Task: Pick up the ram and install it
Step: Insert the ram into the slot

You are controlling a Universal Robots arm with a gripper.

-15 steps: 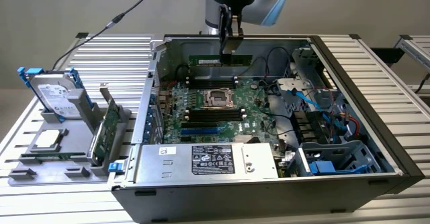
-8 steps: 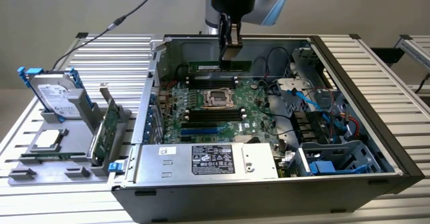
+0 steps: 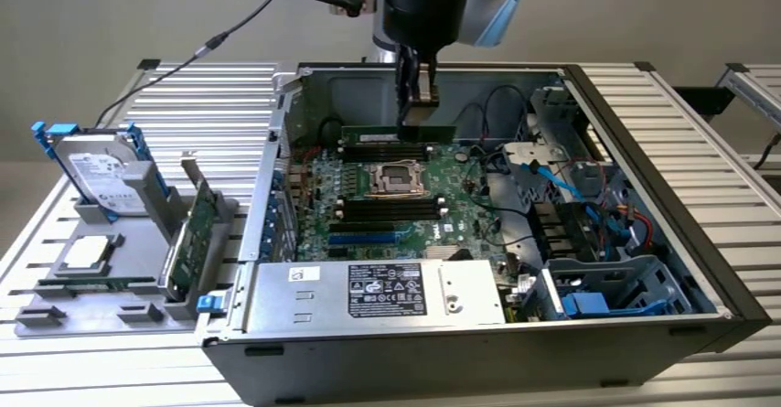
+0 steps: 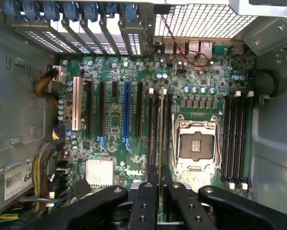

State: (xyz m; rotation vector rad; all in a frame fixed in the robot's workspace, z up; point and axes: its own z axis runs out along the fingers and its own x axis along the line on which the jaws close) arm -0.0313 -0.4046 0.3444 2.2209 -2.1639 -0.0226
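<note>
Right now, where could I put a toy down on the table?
Bare slatted table between the gray tray and the wall, and beside the computer case on the exterior view's right. Inside the case is crowded: the tool holds the ram over the motherboard.

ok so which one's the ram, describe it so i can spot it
Find the open computer case, then the gripper hanging down into it. Pinched in it is the ram: a long, thin green stick standing on edge, unlike the black slots beside it.
</note>
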